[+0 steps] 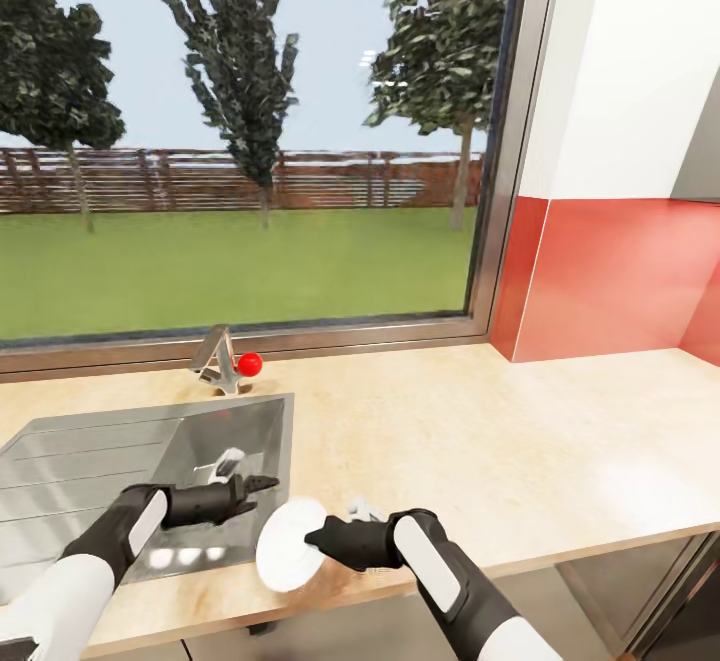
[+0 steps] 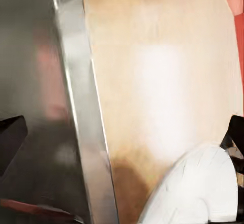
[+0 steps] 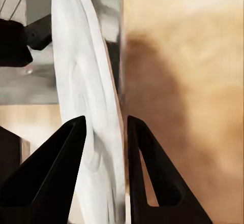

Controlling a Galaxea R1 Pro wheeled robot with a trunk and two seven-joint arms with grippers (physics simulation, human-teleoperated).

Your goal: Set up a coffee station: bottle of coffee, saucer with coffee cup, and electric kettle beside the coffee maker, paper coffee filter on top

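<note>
The right gripper's [image 1: 312, 541] 2 fingers pinched the rim of the saucer [image 1: 287, 543], a round white ring-centred plate tilted on edge above the counter's [image 1: 480, 441] front, beside the sink [image 1: 150, 461].

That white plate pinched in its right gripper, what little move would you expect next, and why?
Probably lift the saucer a little, keeping it on edge beside the sink. The right gripper holds it on edge, nearly upright, close to the sink, near the counter's front edge. No coffee maker shows here, so I can't judge the final spot.
</note>
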